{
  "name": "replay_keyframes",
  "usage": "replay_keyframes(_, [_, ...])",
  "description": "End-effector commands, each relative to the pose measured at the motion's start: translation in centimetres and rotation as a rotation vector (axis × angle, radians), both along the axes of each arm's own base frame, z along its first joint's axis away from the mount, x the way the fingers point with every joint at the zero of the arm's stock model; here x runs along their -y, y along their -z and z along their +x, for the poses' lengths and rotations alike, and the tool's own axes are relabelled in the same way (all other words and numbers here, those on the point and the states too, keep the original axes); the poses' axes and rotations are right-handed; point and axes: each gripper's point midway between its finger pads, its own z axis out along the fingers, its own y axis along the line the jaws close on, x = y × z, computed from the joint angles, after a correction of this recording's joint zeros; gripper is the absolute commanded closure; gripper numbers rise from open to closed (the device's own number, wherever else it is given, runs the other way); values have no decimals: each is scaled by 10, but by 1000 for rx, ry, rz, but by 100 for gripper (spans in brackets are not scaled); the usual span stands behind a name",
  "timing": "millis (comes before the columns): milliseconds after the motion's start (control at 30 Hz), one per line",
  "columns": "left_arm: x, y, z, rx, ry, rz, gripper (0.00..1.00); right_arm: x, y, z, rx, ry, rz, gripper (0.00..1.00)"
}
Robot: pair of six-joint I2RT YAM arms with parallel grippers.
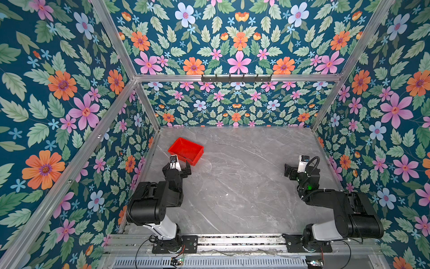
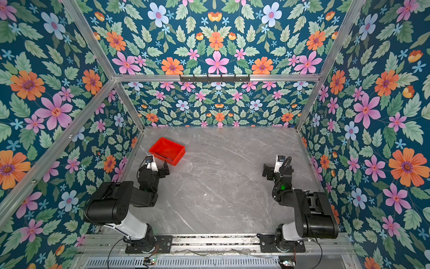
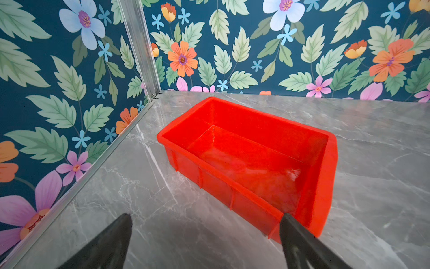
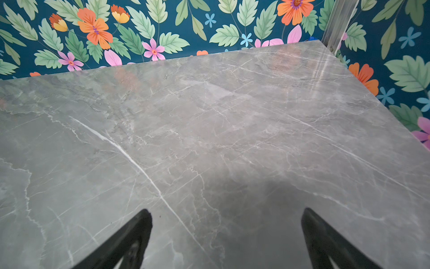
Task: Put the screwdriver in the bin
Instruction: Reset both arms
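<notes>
My left pincer [image 3: 206, 216] hangs released and empty just short of the red bin [image 3: 218, 186]. In both top views the bin sits at about 1 o'clock from it, long axis running 10 to 4 o'clock, with one fingertip over its near corner and the other over bare desk [image 4: 209, 116]. I cannot pick out the screwdriver anywhere; a hazy smudge on the bin floor might be it, so I judge it likely inside. My right pincer [image 4: 226, 210], also released, sits well apart toward 3 o'clock, arm folded low.
</notes>
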Motion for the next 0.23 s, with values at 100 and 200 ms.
replay_keyframes(100, [0,-3,2,14,-1,-12,0,1,-7,3,28,9,3,1])
replay_keyframes(200, [0,-4,1,16,-1,-12,0,2,-8,3,30,10,3,1])
